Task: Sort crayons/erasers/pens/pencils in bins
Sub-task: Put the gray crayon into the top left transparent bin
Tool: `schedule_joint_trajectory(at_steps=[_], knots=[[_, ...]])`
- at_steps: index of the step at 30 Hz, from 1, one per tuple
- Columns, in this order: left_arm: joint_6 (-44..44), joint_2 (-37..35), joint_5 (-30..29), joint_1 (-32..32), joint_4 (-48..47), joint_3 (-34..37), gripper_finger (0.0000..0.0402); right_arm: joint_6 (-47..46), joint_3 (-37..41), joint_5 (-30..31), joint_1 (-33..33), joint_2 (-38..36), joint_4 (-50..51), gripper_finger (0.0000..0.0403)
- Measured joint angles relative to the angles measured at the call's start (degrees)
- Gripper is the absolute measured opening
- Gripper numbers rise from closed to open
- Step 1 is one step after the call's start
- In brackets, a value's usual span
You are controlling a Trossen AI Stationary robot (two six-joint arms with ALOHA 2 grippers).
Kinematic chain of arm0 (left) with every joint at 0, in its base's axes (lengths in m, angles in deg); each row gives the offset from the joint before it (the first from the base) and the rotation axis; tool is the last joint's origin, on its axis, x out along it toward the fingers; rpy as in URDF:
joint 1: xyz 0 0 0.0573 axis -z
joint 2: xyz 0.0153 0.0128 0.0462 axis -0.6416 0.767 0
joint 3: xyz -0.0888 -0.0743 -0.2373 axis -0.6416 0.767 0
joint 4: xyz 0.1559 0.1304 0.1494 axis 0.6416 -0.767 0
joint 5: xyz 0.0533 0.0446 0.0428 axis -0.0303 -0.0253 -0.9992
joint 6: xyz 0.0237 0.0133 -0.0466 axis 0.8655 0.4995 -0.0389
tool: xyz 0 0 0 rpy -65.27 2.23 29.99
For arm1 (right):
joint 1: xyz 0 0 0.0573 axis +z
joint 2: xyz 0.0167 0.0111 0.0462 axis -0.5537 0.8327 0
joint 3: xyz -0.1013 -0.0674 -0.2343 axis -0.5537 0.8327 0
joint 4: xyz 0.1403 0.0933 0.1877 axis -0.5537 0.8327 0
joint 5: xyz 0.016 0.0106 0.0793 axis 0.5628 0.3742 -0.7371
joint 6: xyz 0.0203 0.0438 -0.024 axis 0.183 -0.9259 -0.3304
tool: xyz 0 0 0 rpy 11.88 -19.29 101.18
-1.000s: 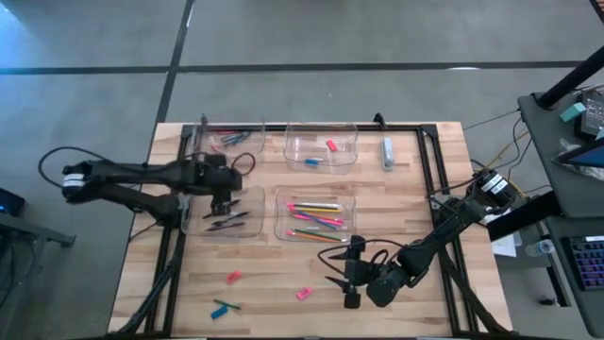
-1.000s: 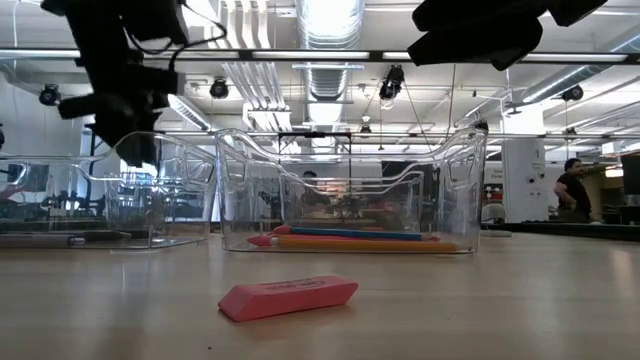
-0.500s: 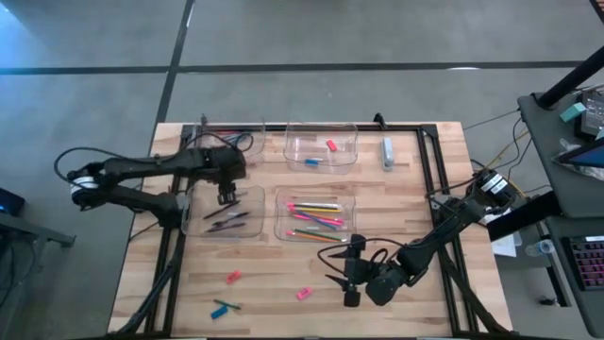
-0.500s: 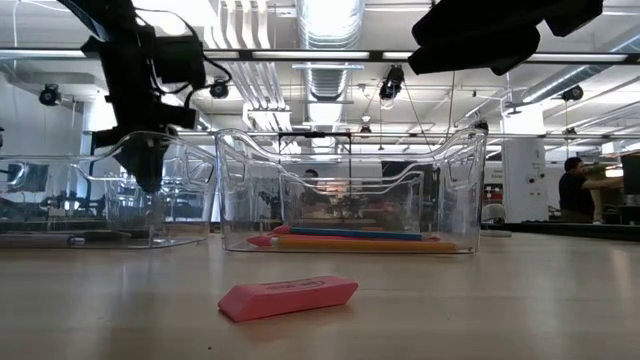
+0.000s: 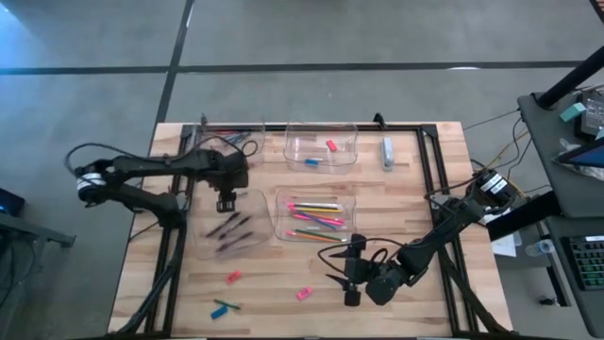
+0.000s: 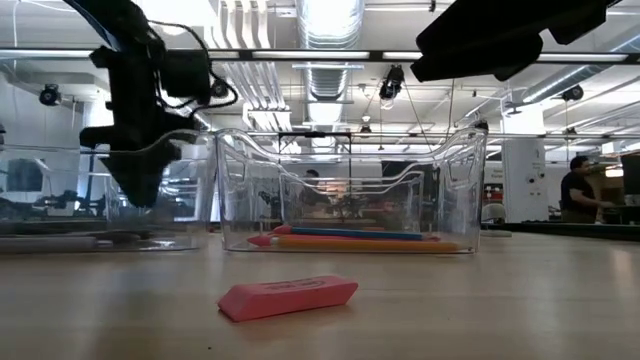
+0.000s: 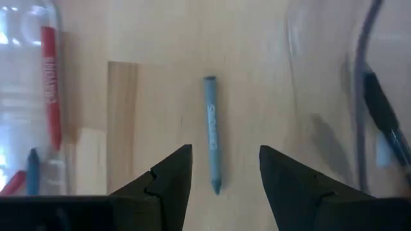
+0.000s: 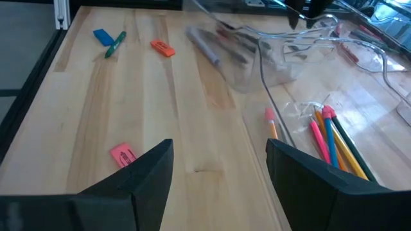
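My left gripper (image 5: 226,200) is open, pointing down at the far wall of the pens bin (image 5: 232,227), which holds dark pens. In the left wrist view a blue-grey crayon (image 7: 214,131) lies flat on the wood between my open fingers (image 7: 225,154), untouched. The crayons bin (image 5: 226,142), with a red crayon (image 7: 50,83) in it, stands just beyond. My right gripper (image 5: 345,274) waits open and empty near the table's front edge, beside a pink eraser (image 8: 123,155). My left gripper stands at the far rim of the pens bin (image 6: 175,150), fingers pointing down. The bin shows blurred and askew. I cannot tell whether a finger touches its wall.
The pencils bin (image 5: 314,217) holds several bright pencils. The erasers bin (image 5: 321,146) holds a pink eraser (image 5: 331,145). A red eraser (image 5: 233,277), a blue eraser and teal crayon (image 5: 222,308) lie near the front left. A pale oblong item (image 5: 387,153) lies far right.
My left gripper has gone down beside the pens bin's far wall. The pens bin has slid toward the table's near edge and turned askew, its pens shifting with it.
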Motion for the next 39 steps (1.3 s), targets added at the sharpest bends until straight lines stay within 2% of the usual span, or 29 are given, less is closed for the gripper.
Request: schedule_joint_trajectory(at_steps=[9, 18, 24, 31, 39], knots=[[0.0, -5.1, -3.2, -0.1, 0.8, -0.1, 0.0166, -0.4, 0.4, 0.0, -0.2, 0.0, -0.4, 0.0237], [0.5, -0.4, -4.7, -3.0, 5.9, 3.2, 0.0166, -0.4, 0.4, 0.0, -0.2, 0.0, -0.4, 0.0237], [1.9, 2.4, -1.7, -6.1, 7.9, 5.1, 0.0166, -0.4, 0.4, 0.0, -0.2, 0.0, -0.4, 0.0237], [2.9, 3.3, 0.2, -6.8, 8.1, 5.5, 0.0166, -0.4, 0.4, 0.0, -0.3, 0.0, -0.4, 0.0237], [1.1, -2.0, 3.9, -8.7, 8.5, 3.4, 0.0166, -0.4, 0.5, 0.0, -0.3, 0.0, -0.3, 0.0237]])
